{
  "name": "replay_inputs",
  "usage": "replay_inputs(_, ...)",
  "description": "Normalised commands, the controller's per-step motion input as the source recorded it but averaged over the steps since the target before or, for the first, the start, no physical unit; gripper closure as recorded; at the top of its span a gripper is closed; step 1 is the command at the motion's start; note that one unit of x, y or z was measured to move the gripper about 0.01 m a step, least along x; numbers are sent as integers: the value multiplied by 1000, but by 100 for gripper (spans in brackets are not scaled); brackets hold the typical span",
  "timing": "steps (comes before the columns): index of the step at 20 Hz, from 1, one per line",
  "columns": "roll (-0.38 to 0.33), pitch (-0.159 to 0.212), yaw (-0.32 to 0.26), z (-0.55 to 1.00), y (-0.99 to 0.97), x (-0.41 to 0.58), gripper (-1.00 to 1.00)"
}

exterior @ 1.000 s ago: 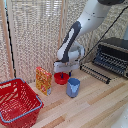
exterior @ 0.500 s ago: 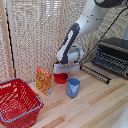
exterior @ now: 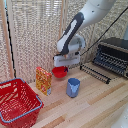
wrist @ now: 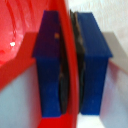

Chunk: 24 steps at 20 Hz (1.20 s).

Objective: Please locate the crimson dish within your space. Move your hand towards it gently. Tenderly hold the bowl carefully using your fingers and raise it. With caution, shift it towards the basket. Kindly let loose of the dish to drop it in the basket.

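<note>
The crimson dish [exterior: 59, 72] is a small red bowl hanging a little above the wooden table, just under my hand [exterior: 65, 62]. The white gripper block is shut on the bowl's rim. In the wrist view the red rim [wrist: 74, 75] runs between my two dark blue fingers [wrist: 50, 65], which press it from both sides. The basket [exterior: 17, 103], red wire mesh with a blue-grey rim, stands at the exterior view's lower left, well apart from the bowl.
An orange snack box [exterior: 43, 80] stands upright between the bowl and the basket. A blue cup [exterior: 73, 87] sits just in front of the bowl. A black toaster oven [exterior: 112, 56] and a dark rack [exterior: 96, 72] lie at the exterior view's right.
The bowl has risen slightly off the table in my grip; the arm has moved little otherwise.
</note>
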Motion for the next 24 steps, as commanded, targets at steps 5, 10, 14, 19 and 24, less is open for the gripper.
replay_inputs(5,55,78,37,947,45,-3,100)
replay_inputs(10,65,63,6,894,338,-86,100)
replay_inputs(14,69,3,6,741,603,-189,100)
replay_inputs(19,30,0,1,543,812,-226,100)
replay_inputs(24,4,-26,0,331,878,-231,100)
